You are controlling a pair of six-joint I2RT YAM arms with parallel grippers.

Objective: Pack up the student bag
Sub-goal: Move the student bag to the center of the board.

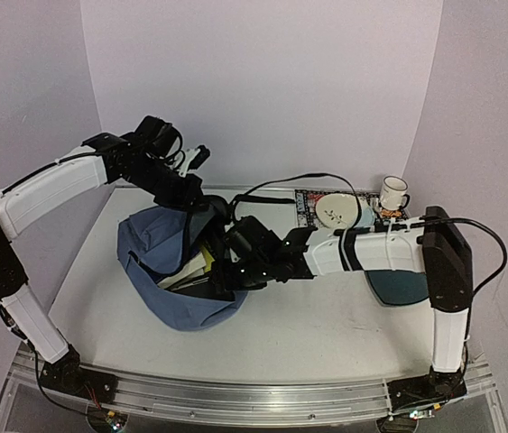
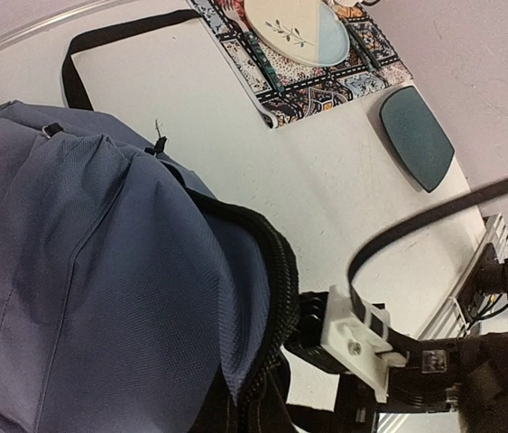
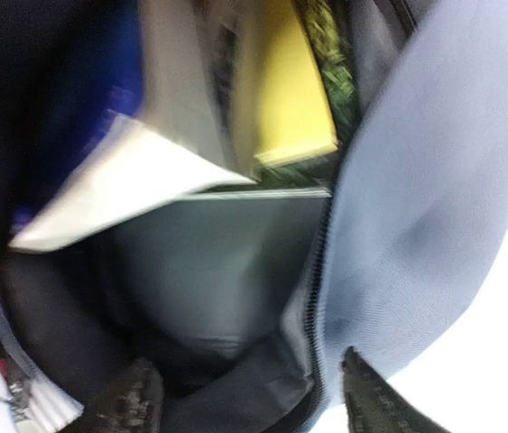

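Pale lilac walls close in a white bench (image 1: 326,334). Toward its left lies the student bag (image 1: 177,302), slate-blue, mouth gaping to the right, one black strap (image 2: 78,63) trailing flat behind it. The left hand (image 1: 201,212) sits at the raised back rim of that mouth, fingers pressed together on the fabric, their tips visible at the bottom of the left wrist view. Inside the bag stand books (image 1: 195,262): a yellow cover (image 3: 294,99) and a white one (image 3: 145,171), both too blurred for any title to be read. The right hand (image 3: 249,406) hovers at the mouth, fingers spread wide, one over the dark lining and the other over the blue outer cloth, the zipper edge (image 3: 312,298) between them. Further right, at the back, a patterned placemat (image 1: 306,206) carries a pale plate (image 1: 337,212) and a white mug (image 1: 393,192) whose print is too small to read. Nearer lies a dark teal oval pad (image 1: 398,287).
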